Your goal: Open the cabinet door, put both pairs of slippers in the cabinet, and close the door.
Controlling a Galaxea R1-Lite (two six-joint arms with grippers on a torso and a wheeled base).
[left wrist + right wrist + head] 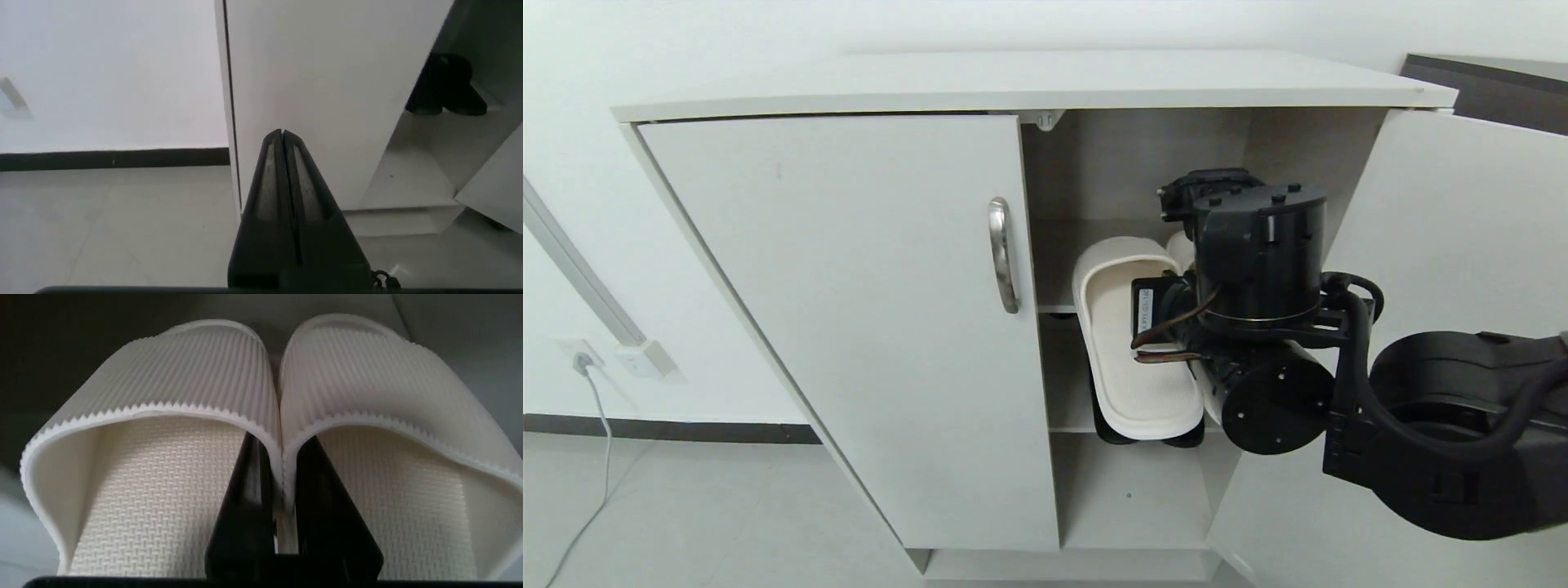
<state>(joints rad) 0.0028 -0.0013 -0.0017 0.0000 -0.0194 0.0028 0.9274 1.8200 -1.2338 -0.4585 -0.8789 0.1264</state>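
Note:
The white cabinet (pixel 1029 82) has its left door (pixel 849 327) shut and its right door (pixel 1454 237) swung open. A pair of white slippers (pixel 1135 343) hangs tilted in the open half, over the middle shelf (pixel 1066 420). My right gripper (pixel 282 518) is shut on the two inner sides of the white slippers (pixel 180 400), pinching them together. A pair of black slippers (pixel 1112 431) lies on that shelf beneath them, and the black slippers (pixel 445 86) look dark inside the cabinet. My left gripper (pixel 282 140) is shut on nothing, low in front of the closed door.
The left door carries a metal handle (pixel 1003 255). The bottom compartment (pixel 1131 490) is bare. A wall socket with a cable (pixel 582 361) sits at the far left, above open grey floor (pixel 686 523).

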